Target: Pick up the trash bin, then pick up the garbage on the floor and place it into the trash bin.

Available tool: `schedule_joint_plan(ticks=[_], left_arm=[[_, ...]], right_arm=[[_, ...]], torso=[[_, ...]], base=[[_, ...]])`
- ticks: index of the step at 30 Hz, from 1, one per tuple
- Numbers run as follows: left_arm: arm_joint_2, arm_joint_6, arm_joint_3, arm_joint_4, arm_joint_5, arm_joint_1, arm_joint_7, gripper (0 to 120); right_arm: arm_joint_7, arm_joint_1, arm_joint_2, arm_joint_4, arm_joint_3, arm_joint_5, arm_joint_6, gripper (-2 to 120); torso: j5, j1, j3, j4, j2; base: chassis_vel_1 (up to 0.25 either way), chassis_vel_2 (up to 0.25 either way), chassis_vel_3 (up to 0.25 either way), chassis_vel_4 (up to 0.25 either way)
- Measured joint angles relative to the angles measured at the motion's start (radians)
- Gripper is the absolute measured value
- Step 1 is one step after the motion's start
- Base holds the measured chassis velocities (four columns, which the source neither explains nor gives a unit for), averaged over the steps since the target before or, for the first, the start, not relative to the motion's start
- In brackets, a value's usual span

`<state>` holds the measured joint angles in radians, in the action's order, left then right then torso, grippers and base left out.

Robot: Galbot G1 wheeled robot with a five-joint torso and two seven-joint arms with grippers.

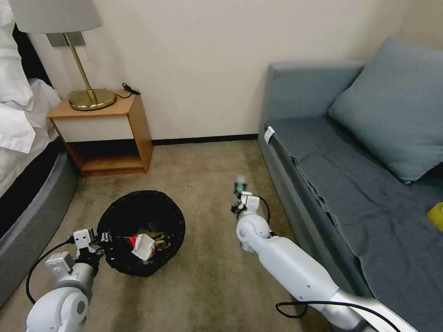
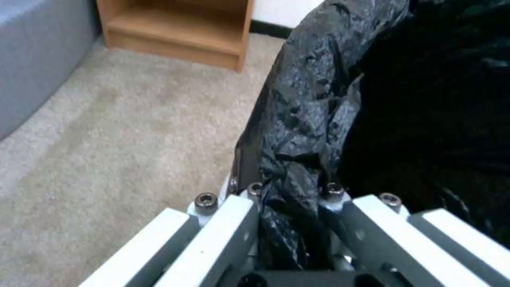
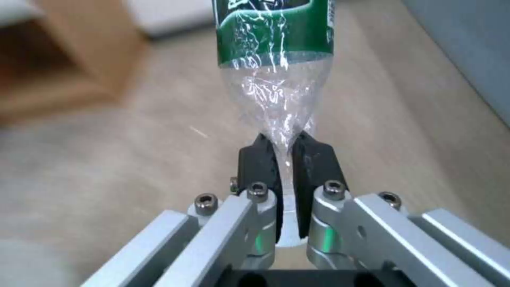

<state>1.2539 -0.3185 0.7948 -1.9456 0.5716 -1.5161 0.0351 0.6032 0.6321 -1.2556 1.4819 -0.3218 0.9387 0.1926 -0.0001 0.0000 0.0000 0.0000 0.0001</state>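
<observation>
While I look through the head camera, the biggest thing on my right is the grey sofa [image 1: 350,193] with its blue cushion [image 1: 392,110], and on my left I see the edge of the bed [image 1: 27,203] with white sheets. Between them, against the wall, stands the wooden nightstand [image 1: 106,133], and a brass lamp [image 1: 87,69] is on top of it. The floor is a beige carpet [image 1: 207,276].

Held up off the carpet in front of the nightstand I see the trash bin [image 1: 140,230], lined with a crinkled black bag and tilted so that its mouth faces me. Inside it lie a red-and-white packet [image 1: 140,244] and some crumpled tan paper [image 1: 160,240]. My left gripper [image 1: 99,240] is at the left side of the bin's rim. From the left wrist camera I see its fingers closed together on the rim, with the black bag [image 2: 297,131] pinched between them.

My right gripper [image 1: 239,200] is held above the carpet, near the front of the sofa and well apart from the bin. Its dark fingertips [image 3: 255,163] are clamped on the squeezed clear end of the small bottle [image 3: 276,52], and the green label of the bottle points away from the wrist.
</observation>
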Motion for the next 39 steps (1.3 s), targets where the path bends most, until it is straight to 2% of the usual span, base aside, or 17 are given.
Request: schedule_joint_plan(ticks=[1, 4, 6, 8, 10, 13, 17, 26, 33, 37, 39], left_arm=[[0.000, 0.000, 0.000, 0.000, 0.000, 0.000, 0.000, 3], [-0.010, -0.020, -0.017, -0.011, 0.002, -0.002, 0.011, 3], [-0.012, -0.025, -0.020, -0.013, 0.004, -0.002, 0.015, 3], [-0.017, -0.035, -0.032, -0.018, 0.006, -0.002, 0.020, 3], [-0.017, -0.036, -0.034, -0.020, 0.007, -0.002, 0.022, 3], [-0.008, -0.051, -0.062, -0.036, 0.010, -0.010, 0.032, 3], [0.006, -0.059, -0.088, -0.052, 0.009, -0.025, 0.035, 3], [0.038, -0.066, -0.116, -0.079, -0.012, -0.044, 0.046, 3], [0.069, -0.067, -0.121, -0.093, -0.020, -0.056, 0.048, 3], [0.082, -0.069, -0.119, -0.098, -0.023, -0.062, 0.049, 3], [0.092, -0.070, -0.117, -0.100, -0.022, -0.065, 0.049, 3]], right_arm=[[0.000, 0.000, 0.000, 0.000, 0.000, 0.000, 0.000, 4], [-0.116, 0.015, 0.048, 0.129, -0.038, -0.096, -0.080, 4], [-0.141, 0.018, 0.059, 0.151, -0.048, -0.118, -0.097, 4], [-0.242, 0.031, 0.105, 0.219, -0.087, -0.197, -0.160, 4], [-0.253, 0.033, 0.110, 0.226, -0.092, -0.208, -0.167, 4], [-0.392, 0.079, 0.152, 0.262, -0.155, -0.364, -0.252, 4], [-0.468, 0.136, 0.140, 0.262, -0.169, -0.434, -0.294, 4], [-0.524, 0.226, 0.109, 0.239, -0.184, -0.523, -0.313, 4], [-0.559, 0.279, 0.126, 0.211, -0.175, -0.626, -0.338, 4], [-0.566, 0.292, 0.142, 0.201, -0.174, -0.658, -0.349, 7], [-0.570, 0.296, 0.158, 0.200, -0.168, -0.671, -0.352, 19]], torso=[[0.0000, 0.000, 0.000, 0.0000, 0.000], [0.0002, 0.000, 0.000, 0.0001, 0.000], [0.0001, 0.000, 0.000, 0.0000, 0.000], [0.0001, 0.000, 0.000, 0.0000, 0.000], [0.0001, 0.000, 0.000, -0.0001, 0.000], [0.0000, 0.000, 0.000, -0.0002, 0.000], [0.0001, 0.000, 0.000, -0.0001, 0.000], [0.0003, 0.000, 0.000, 0.0000, 0.000], [0.0001, 0.000, 0.000, -0.0001, 0.000], [0.0002, 0.000, 0.000, -0.0001, 0.000], [0.0001, 0.000, 0.000, -0.0001, 0.000]], base=[[0.000, 0.000, 0.000, 0.000], [0.000, 0.000, 0.000, 0.000], [0.000, 0.000, 0.000, 0.000], [0.000, 0.000, 0.000, 0.000], [0.000, 0.000, 0.000, 0.000], [0.000, 0.000, 0.000, 0.000], [0.000, 0.000, 0.000, 0.000], [0.000, 0.000, 0.000, 0.000], [0.000, 0.000, 0.000, 0.000], [0.000, 0.000, 0.000, 0.000], [0.000, 0.000, 0.000, 0.000]])
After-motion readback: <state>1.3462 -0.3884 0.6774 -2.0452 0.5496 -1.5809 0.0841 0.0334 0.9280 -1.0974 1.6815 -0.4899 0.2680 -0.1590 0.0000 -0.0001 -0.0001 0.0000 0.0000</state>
